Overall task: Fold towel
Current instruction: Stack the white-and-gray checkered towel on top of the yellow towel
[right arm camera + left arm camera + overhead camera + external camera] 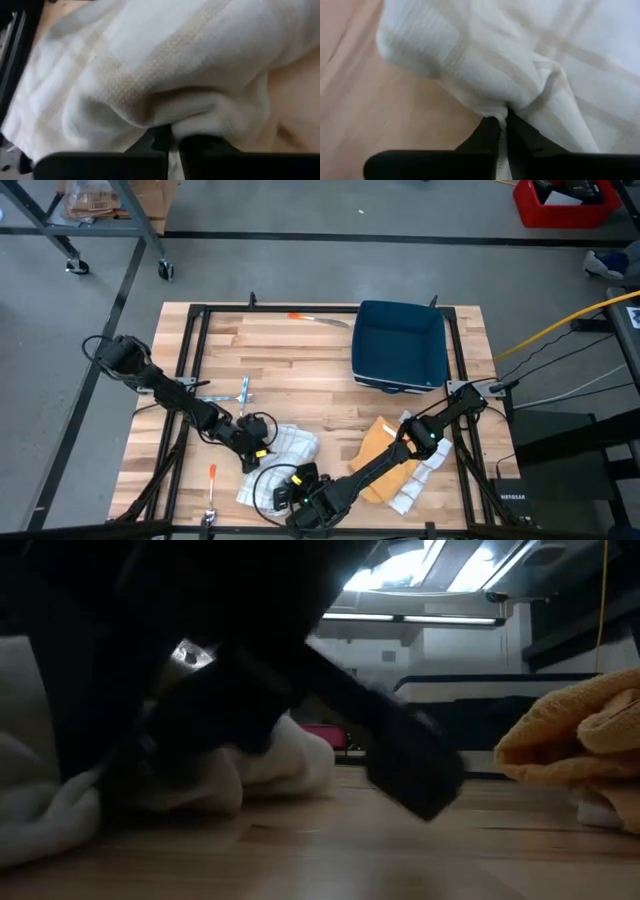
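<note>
**Two grippers pinch the white towel**

The towel [285,455] lies bunched up on the table [300,370], near its front edge (well in front of the blue bin [400,345]). The left gripper [502,125] pinches a fold of the towel's top edge. The right gripper [172,137] pinches its front edge. An orange cloth [385,442] lies just to the right of the towel.
</note>
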Robot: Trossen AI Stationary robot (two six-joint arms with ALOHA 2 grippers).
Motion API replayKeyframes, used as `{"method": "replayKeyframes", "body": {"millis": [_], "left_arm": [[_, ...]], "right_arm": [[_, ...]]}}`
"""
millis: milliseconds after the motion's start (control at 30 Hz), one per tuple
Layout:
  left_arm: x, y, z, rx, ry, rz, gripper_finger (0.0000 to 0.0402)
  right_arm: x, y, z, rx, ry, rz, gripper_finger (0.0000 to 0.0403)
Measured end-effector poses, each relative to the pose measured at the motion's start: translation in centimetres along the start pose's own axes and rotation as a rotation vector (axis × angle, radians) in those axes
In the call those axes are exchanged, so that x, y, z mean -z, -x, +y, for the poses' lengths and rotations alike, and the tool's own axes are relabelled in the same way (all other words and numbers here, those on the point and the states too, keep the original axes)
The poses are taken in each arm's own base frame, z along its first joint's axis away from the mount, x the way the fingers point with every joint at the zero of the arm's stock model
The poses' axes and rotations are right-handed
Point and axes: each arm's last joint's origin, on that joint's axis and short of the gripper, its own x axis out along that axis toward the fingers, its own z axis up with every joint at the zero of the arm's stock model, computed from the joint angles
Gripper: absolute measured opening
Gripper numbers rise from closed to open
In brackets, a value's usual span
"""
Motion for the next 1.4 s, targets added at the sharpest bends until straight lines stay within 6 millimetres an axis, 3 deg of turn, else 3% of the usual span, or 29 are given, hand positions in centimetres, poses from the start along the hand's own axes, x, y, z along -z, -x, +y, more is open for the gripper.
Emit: {"method": "replayKeyframes", "body": {"millis": [300, 500, 933, 1400], "left_arm": [[-1.1, 0.2, -1.3, 0.12, -0.061, -0.125, 0.0003], [-2.0, 0.4, -2.0, 0.17, -0.11, -0.201, 0.0002], [-7.6, 0.3, -3.2, 0.168, -0.205, -0.342, 0.0002], [-14.3, -3.8, -6.2, 0.228, -0.304, -0.388, 0.0002]], "right_arm": [[0.4, 2.9, 0.8, -0.054, -0.046, -0.065, 0.001], [0.7, 4.7, 0.1, -0.012, -0.103, -0.091, 0.0007], [-0.2, 9.0, -0.5, 0.05, -0.145, -0.146, 0.0006], [-1.5, 13.2, -1.4, 0.18, -0.045, -0.12, 0.0006]]}}
